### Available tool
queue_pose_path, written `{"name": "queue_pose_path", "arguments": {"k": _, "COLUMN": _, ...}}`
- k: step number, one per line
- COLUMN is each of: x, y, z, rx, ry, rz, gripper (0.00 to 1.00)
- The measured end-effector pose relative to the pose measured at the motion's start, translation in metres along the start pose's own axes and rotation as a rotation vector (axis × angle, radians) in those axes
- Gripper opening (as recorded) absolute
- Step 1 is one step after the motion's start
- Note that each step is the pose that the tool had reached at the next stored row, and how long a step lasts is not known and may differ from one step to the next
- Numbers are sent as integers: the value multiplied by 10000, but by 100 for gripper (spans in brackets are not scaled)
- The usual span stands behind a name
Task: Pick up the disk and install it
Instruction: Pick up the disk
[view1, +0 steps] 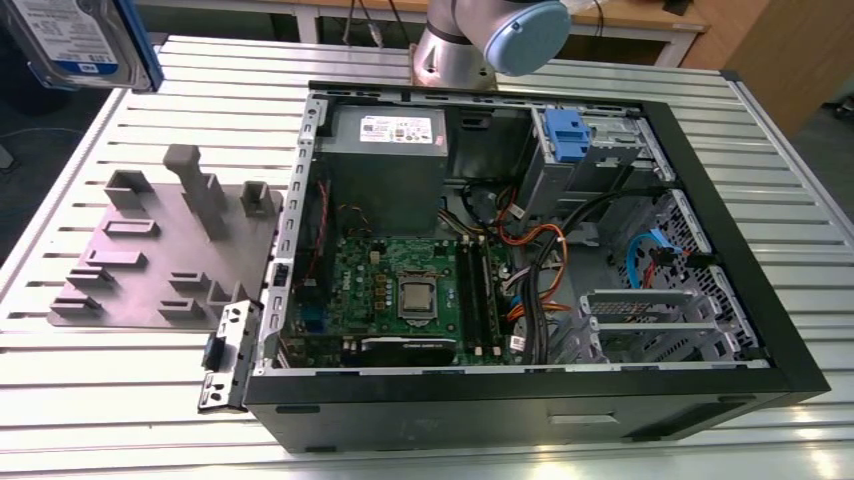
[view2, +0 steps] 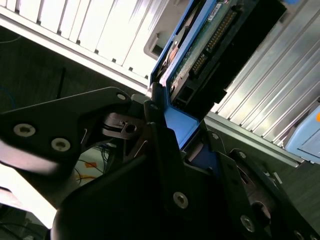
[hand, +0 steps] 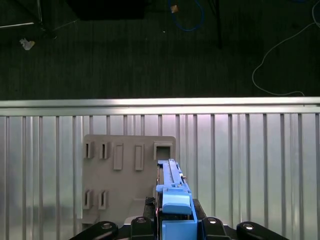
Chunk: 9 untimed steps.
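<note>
High over the table (view1: 134, 400), tool (view2: 164, 112) clamps disk (view1: 80, 40).

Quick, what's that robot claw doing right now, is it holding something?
Gripper: closed on the flat silver hard drive with blue plastic side rails.

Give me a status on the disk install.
Pick-up looks done: the disk hangs clear of the table at the exterior view's upper left. In hand: the tool is shut on the disk's blue rail, seen in both wrist views. Left: the install itself, since the disk is outside the open computer case and not yet in any bay.
</note>
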<state>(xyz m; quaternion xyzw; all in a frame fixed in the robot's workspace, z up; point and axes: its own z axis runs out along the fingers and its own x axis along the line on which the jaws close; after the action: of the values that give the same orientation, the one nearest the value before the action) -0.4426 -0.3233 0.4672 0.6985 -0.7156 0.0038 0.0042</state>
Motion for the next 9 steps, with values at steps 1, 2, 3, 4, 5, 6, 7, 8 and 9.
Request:
{"name": "queue_pose_path", "arguments": {"k": 1, "x": 0, "y": 0, "z": -15, "rx": 0, "ry": 0, "rz": 0, "gripper": 37}}
{"name": "queue_pose_path", "arguments": {"k": 2, "x": 0, "y": 0, "z": -31, "rx": 1, "ry": -1, "rz": 0, "gripper": 37}}
{"name": "queue_pose_path", "arguments": {"k": 3, "x": 1, "y": 0, "z": -48, "rx": 1, "ry": -1, "rz": 0, "gripper": 37}}
{"name": "queue_pose_path", "arguments": {"k": 4, "x": 1, "y": 0, "z": -64, "rx": 1, "ry": -1, "rz": 0, "gripper": 37}}
{"name": "queue_pose_path", "arguments": {"k": 5, "x": 1, "y": 0, "z": -79, "rx": 0, "ry": 0, "rz": 1, "gripper": 37}}
{"name": "queue_pose_path", "arguments": {"k": 6, "x": 1, "y": 0, "z": -86, "rx": 0, "ry": 0, "rz": 0, "gripper": 37}}
{"name": "queue_pose_path", "arguments": {"k": 7, "x": 1, "y": 0, "z": -89, "rx": -1, "ry": 0, "rz": 0, "gripper": 37}}
{"name": "queue_pose_path", "arguments": {"k": 8, "x": 5, "y": 0, "z": -91, "rx": -1, "ry": 0, "rz": -1, "gripper": 37}}
{"name": "queue_pose_path", "arguments": {"k": 9, "x": 11, "y": -1, "z": -91, "rx": 0, "ry": 0, "rz": -1, "gripper": 37}}
